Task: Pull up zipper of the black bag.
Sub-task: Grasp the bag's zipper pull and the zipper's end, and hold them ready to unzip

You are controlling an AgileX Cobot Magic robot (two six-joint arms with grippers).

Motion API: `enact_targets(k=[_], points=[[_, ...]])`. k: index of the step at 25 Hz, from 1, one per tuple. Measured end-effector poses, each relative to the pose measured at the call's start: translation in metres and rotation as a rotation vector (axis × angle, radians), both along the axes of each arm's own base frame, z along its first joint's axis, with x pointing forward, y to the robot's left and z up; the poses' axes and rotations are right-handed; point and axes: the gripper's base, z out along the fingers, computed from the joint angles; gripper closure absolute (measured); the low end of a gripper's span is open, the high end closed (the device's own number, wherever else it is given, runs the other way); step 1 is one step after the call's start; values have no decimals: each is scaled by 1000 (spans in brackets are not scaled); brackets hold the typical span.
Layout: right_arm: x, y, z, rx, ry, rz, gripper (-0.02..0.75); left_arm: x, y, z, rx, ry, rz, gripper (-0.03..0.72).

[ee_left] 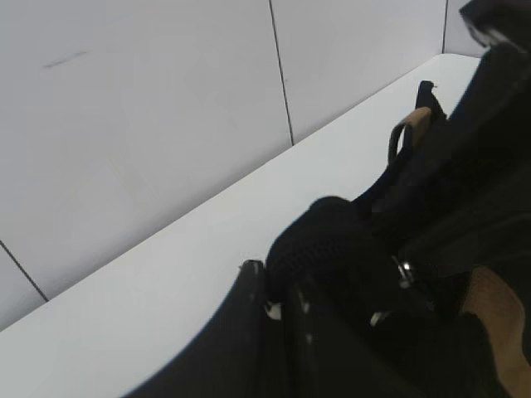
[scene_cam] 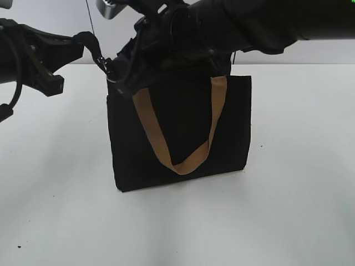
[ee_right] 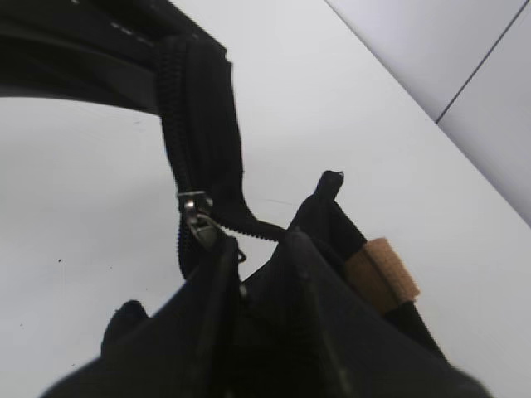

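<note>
Clamping on the end of the zipper [ee_right: 203,124] tape, the left gripper [scene_cam: 77,44] has its jaws closed on a black fabric tab at the upper left corner of the black bag [scene_cam: 180,133]; the exterior view shows this tab drawn taut away from the bag corner. In the left wrist view the same gripper [ee_left: 278,303] shows two dark fingers [ee_left: 241,332] pressed against bunched black fabric, with a small silver fitting just beside them.

The right gripper [ee_right: 249,274] sits directly at the silver pull [ee_right: 195,217]. Its two dark fingers [ee_right: 211,282] converge on the pull, and the jaws appear partly open around it, although the contact point itself is partly hidden by the finger bodies. In the exterior view the right gripper [scene_cam: 141,47] lies above the bag's top edge, toward its left end, and the arm behind it covers much of that edge.

The zipper runs from the pull up to the tab as a closed black band of teeth. Behind the pull, the bag's mouth is gaping.

The bag stands upright on the white table [scene_cam: 288,210]. A tan webbing handle [scene_cam: 180,160] hangs in a loop down the bag's front face. A second tan strap [ee_right: 383,272] is visible at the bag's far side in the right wrist view.
</note>
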Motion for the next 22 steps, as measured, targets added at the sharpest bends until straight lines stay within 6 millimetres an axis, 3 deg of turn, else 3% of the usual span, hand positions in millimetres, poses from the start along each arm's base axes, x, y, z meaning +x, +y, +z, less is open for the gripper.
enact_targets(k=[5, 22], points=[[2, 7, -12, -19, 56, 45, 582, 0, 0, 0, 0, 0, 0, 661], [3, 6, -13, -52, 26, 56, 605, 0, 0, 0, 0, 0, 0, 661]])
